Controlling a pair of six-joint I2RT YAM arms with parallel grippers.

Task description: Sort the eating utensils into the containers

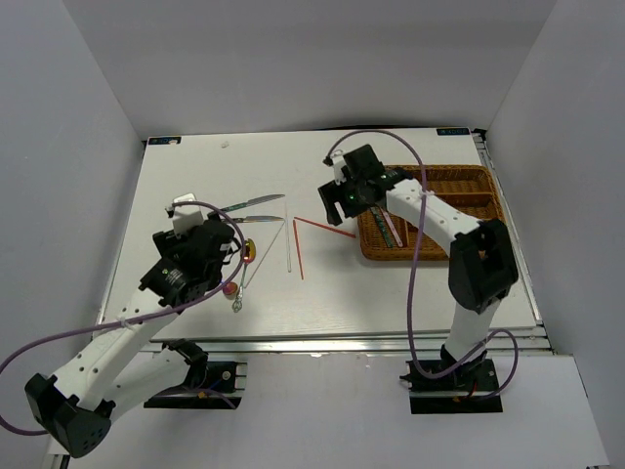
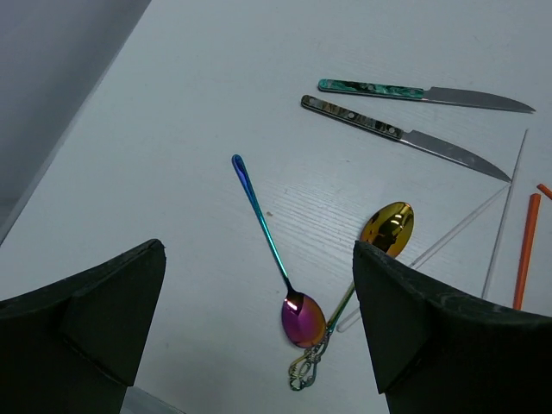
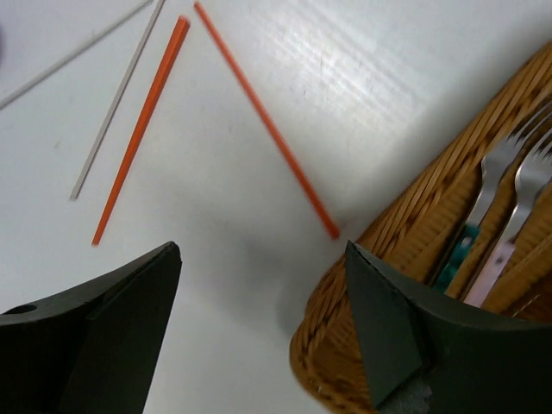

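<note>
Several eating utensils lie loose on the white table. A spoon with a purple-red bowl (image 2: 304, 317) and a gold spoon (image 2: 388, 226) rest crossed beneath my left gripper (image 2: 259, 248), which hovers open and holds nothing. Two silver knives (image 2: 397, 134) with green handles lie beyond them. Red chopsticks (image 3: 142, 121) and white chopsticks (image 3: 121, 95) are spread mid-table. My right gripper (image 3: 263, 250) is open and empty above the table at the left corner of the brown wicker tray (image 3: 405, 216). Two forks (image 3: 496, 172) lie in one of the tray's containers.
The wicker tray (image 1: 459, 174) sits at the right rear of the table (image 1: 195, 176). White walls enclose the table on three sides. A purple cable (image 1: 415, 244) loops over the right arm, above the tray.
</note>
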